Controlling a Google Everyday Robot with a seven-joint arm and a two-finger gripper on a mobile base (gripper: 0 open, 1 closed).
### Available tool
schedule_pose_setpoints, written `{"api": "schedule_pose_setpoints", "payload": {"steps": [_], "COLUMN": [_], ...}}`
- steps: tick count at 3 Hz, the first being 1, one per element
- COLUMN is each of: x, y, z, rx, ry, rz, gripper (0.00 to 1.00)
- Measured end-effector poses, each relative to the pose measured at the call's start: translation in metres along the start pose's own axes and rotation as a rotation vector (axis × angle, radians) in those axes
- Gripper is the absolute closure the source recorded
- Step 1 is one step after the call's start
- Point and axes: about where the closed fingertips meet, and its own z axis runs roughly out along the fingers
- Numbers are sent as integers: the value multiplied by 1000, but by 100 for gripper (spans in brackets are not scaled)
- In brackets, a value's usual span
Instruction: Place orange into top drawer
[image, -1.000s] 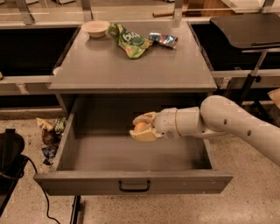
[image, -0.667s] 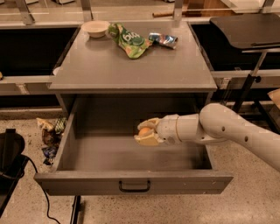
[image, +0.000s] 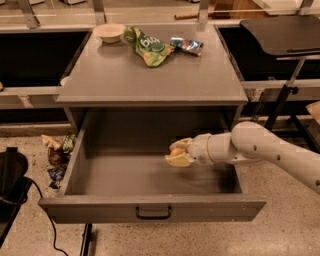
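Note:
The top drawer (image: 150, 210) is pulled wide open below the grey cabinet top, its flat front panel with a small black handle facing me. My gripper (image: 178, 154) reaches in from the right on a white arm and hangs inside the drawer, just above its floor, right of centre. Its cream fingers (image: 176, 160) are opening around the orange (image: 177, 151), of which only a small orange patch shows between them.
On the cabinet top (image: 150, 75) lie a beige bowl (image: 109, 32), a green bag (image: 147, 46) and a blue shiny packet (image: 186, 45). Wrappers lie on the floor at the left (image: 56, 155). A black stand and cable are at the lower left (image: 12, 175). A dark table stands at the right (image: 280, 35).
My gripper has moved a little to the right and slightly lower inside the drawer, now opening around the orange.

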Motion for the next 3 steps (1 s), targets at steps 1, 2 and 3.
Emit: {"api": "schedule_pose_setpoints", "payload": {"steps": [1,2,3], "x": [13,18,18], "y": [-11,-17,-20], "z": [0,2,2], "rx": [13,14,12], "ry": [33,60,79], "rz": [26,38,43], "gripper": [35,12,0]}}
